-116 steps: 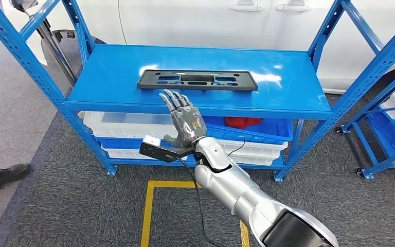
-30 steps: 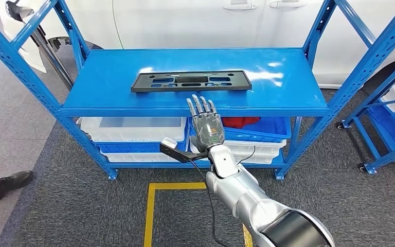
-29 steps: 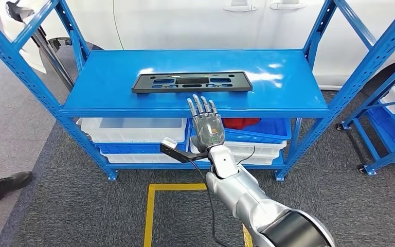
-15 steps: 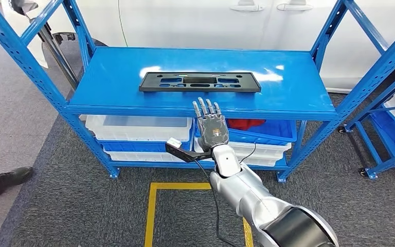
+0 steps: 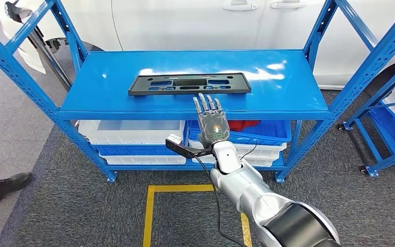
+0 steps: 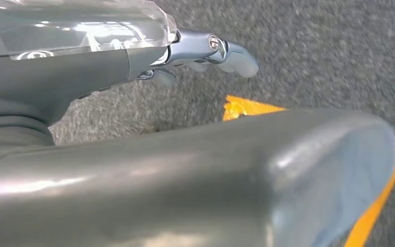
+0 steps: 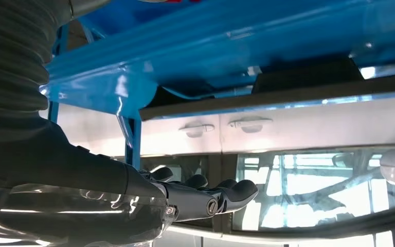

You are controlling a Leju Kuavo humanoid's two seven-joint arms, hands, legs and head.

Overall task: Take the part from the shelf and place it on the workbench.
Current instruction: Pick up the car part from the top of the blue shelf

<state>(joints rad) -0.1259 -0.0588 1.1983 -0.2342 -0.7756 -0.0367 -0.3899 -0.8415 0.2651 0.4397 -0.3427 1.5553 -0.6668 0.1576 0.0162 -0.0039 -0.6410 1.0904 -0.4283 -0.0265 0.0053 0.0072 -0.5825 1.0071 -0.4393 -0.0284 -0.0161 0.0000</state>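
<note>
A long, flat black plastic part (image 5: pixel 189 84) with cut-out slots lies on the blue shelf (image 5: pixel 108 98). The right hand (image 5: pixel 212 123) hovers near its right half, fingers extended, holding nothing. The part looks light, stiff and thin; gripping its near long edge seems best.

Surroundings beyond the task.
White car (image 5: pixel 195 23) parked behind; white and blue bins (image 5: pixel 133 135) on the low tier, red item (image 5: pixel 244 124) inside one; yellow floor tape (image 5: pixel 151 206) on grey carpet (image 5: pixel 56 206); dark shoe (image 5: pixel 0 185) at left edge.
</note>
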